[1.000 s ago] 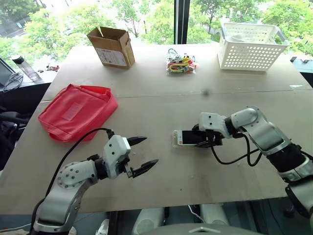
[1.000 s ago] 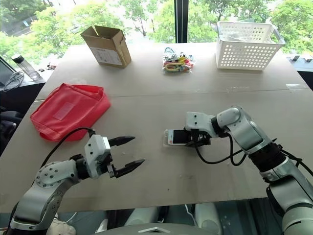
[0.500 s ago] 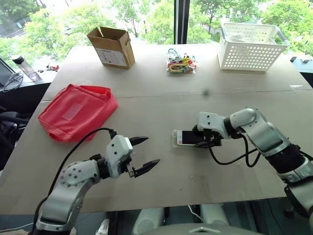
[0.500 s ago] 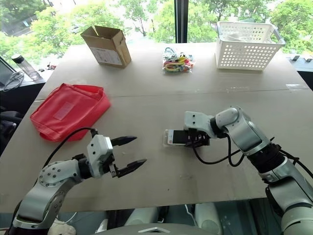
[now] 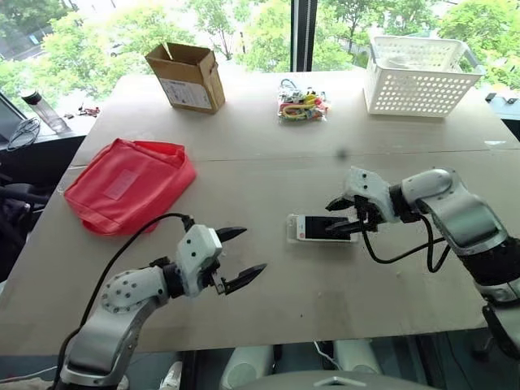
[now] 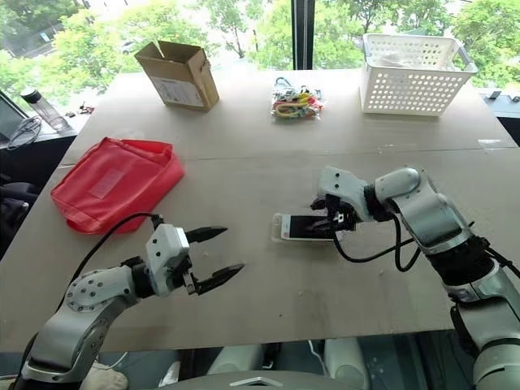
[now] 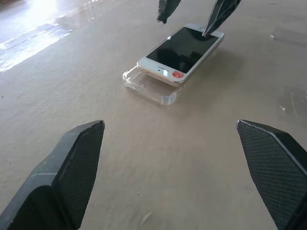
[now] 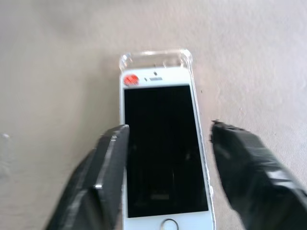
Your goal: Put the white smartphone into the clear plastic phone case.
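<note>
The white smartphone (image 7: 184, 48) lies half-seated in the clear plastic phone case (image 7: 149, 88) on the worktop (image 5: 268, 179); my right jaws (image 8: 165, 177) hover partly open, holding nothing, my left jaws (image 5: 238, 258) wide and empty. Stiff, slick glass: I'd take its long edges

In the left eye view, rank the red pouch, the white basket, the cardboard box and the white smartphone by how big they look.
1. red pouch
2. white basket, though it stands farther back, so its true rank against the pouch is unsure
3. cardboard box
4. white smartphone
</note>
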Controlling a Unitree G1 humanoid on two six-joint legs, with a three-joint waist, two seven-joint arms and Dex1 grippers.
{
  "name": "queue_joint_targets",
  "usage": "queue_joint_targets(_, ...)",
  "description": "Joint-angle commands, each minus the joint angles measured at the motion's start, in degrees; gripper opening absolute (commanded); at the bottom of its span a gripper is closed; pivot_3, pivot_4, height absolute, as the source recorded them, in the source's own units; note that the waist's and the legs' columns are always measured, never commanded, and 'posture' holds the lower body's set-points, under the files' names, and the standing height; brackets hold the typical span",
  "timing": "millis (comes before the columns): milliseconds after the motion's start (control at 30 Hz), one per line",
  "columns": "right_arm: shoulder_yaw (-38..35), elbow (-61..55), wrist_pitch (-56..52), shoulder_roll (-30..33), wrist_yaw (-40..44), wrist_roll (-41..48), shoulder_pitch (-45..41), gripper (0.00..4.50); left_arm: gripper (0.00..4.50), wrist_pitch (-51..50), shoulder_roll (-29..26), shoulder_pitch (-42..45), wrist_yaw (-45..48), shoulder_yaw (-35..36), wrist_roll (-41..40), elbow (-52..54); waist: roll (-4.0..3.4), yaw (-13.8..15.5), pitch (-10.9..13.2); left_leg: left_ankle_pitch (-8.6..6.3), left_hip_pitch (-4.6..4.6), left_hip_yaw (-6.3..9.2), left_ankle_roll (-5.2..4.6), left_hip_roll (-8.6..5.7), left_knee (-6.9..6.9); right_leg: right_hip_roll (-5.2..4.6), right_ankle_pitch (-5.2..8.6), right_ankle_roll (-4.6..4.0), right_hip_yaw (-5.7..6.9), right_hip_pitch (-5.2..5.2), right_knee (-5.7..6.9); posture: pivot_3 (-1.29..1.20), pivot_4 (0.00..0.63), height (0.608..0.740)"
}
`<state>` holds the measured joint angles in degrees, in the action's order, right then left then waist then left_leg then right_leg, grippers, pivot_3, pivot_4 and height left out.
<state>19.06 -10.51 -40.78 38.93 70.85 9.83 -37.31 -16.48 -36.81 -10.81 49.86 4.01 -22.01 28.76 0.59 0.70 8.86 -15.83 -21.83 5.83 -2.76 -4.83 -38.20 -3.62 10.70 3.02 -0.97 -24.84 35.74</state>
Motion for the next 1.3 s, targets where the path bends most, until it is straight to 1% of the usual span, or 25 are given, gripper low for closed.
queue_joint_targets(33,0.22,-0.32,-1.24,-3.05,-2.46,1.38,-0.77,0.79,4.50,-0.67,-0.84,1.17,-0.13,0.51,-1.32,2.61,-0.01,-0.13,0.00,-0.01,0.00,0.00,-0.01,0.00,0.00,0.00,0.00,0.00,0.00,-0.01,0.00,0.00,0.150,0.739)
queue_joint_targets(100,2.11,1.97,-0.73,-5.63,-4.18,0.39,-0.73,0.06,4.50,-0.95,-1.06,1.59,0.01,0.60,-1.53,2.57,-0.02,-0.14,0.01,-0.01,0.00,-0.01,-0.01,0.00,0.00,0.01,0.00,0.00,0.00,-0.01,0.02,0.00,0.150,0.739)
queue_joint_targets(200,5.59,6.00,1.28,-8.11,-6.06,-2.41,-0.50,0.06,4.50,-1.19,-1.48,2.00,0.25,0.92,-1.94,2.38,-0.04,-0.10,0.02,0.12,0.01,0.00,0.22,0.00,0.01,0.02,0.00,0.00,0.02,-0.01,0.01,0.00,0.150,0.739)
queue_joint_targets(367,15.04,16.64,8.12,-9.26,-8.14,-11.26,-0.24,0.06,4.50,-1.77,-2.33,2.82,0.95,1.21,-2.57,1.65,-0.04,-0.07,-0.02,0.12,0.06,-0.03,0.22,-0.03,0.01,0.01,0.00,0.00,0.07,0.02,0.01,0.00,0.150,0.739)
queue_joint_targets(433,16.47,18.75,9.97,-9.34,-7.87,-12.56,0.40,0.06,4.50,-2.17,-2.85,2.99,1.30,0.93,-2.56,1.59,-0.06,-0.06,-0.20,0.12,0.15,-0.03,0.23,-0.03,0.02,0.01,0.00,0.00,0.08,0.08,0.02,0.00,0.150,0.739)
queue_joint_targets(533,15.08,19.12,10.33,-9.73,-7.69,-11.80,1.30,0.06,4.50,-2.65,-3.08,4.07,1.40,0.59,-2.55,0.82,-0.01,-0.05,-0.51,0.11,0.34,-0.01,0.22,-0.02,0.03,0.01,0.01,0.01,0.12,0.24,0.02,0.00,0.150,0.739)
queue_joint_targets(633,13.08,18.70,11.34,-9.71,-8.50,-11.26,2.02,0.06,4.50,-2.75,-2.44,5.95,1.08,-0.59,-2.04,-0.26,-0.03,0.10,-0.52,-0.04,0.73,-0.02,-0.02,-0.03,0.04,0.01,0.02,0.02,0.11,0.62,0.02,0.00,0.150,0.739)
queue_joint_targets(667,12.53,18.61,11.85,-9.85,-8.96,-11.15,2.33,0.06,4.50,-2.82,-2.20,6.39,0.94,-0.91,-1.94,-0.41,-0.02,0.11,-0.52,-0.20,1.06,-0.01,0.13,-0.03,0.10,0.01,0.05,0.04,0.13,0.94,-0.03,0.00,0.150,0.739)
queue_joint_targets(733,10.28,18.06,11.48,-10.90,-10.56,-10.07,2.83,0.06,4.50,-2.85,-2.03,6.67,0.82,-1.27,-1.78,-0.41,-0.02,0.05,-0.52,-0.21,1.14,0.01,0.13,-0.03,0.11,0.01,0.13,-0.02,0.16,1.04,-0.04,0.00,0.150,0.739)
queue_joint_targets(767,8.62,17.19,11.66,-11.47,-10.71,-8.81,3.07,0.06,4.50,-2.83,-2.03,6.67,0.81,-1.36,-1.75,-0.38,-0.03,-0.03,-0.52,-0.21,1.16,0.01,0.13,-0.03,0.11,0.02,0.17,-0.06,0.16,1.05,-0.04,0.00,0.150,0.739)
queue_joint_targets(867,-0.90,10.81,7.26,-14.39,-11.34,0.08,2.82,0.06,4.50,-3.00,-2.17,6.57,0.87,-1.40,-2.09,-0.38,-0.09,-0.10,-0.40,-0.18,1.12,0.01,0.09,-0.03,0.11,0.05,0.04,0.05,0.12,1.03,-0.04,0.00,0.150,0.739)
queue_joint_targets(967,-5.40,4.25,2.74,-13.35,-10.50,5.43,2.71,0.06,4.50,-3.18,-2.54,6.68,1.25,-1.29,-2.39,-0.72,-0.34,-0.10,-0.17,-0.08,0.84,0.01,0.01,-0.02,0.12,0.06,0.03,0.03,0.08,0.72,0.00,0.00,0.150,0.739)
queue_joint_targets(1100,-5.19,-1.93,-1.10,-10.06,-9.29,8.04,3.70,0.06,4.50,-3.62,-2.73,6.92,1.50,-1.10,-2.88,-0.88,-0.39,-0.05,-0.15,-0.06,0.47,0.02,0.14,-0.01,0.17,0.06,0.03,0.03,0.08,0.33,0.00,0.00,0.150,0.739)
queue_joint_targets(1167,-3.63,-4.27,-2.14,-8.11,-8.48,8.38,4.10,0.06,4.50,-3.84,-2.82,6.87,1.58,-1.00,-3.06,-0.76,-0.38,-0.11,-0.14,0.02,0.06,0.03,0.28,-0.01,0.16,0.06,0.02,0.02,0.08,-0.07,0.00,0.00,0.150,0.739)
queue_joint_targets(1300,0.20,-5.18,-2.03,-5.91,-8.03,7.10,4.98,0.06,4.50,-4.29,-3.03,6.72,1.57,-0.78,-3.41,-0.42,-0.37,-0.11,-0.13,0.02,0.02,0.03,0.28,0.00,0.16,0.05,0.02,0.02,0.04,-0.09,-0.04,0.00,0.150,0.739)
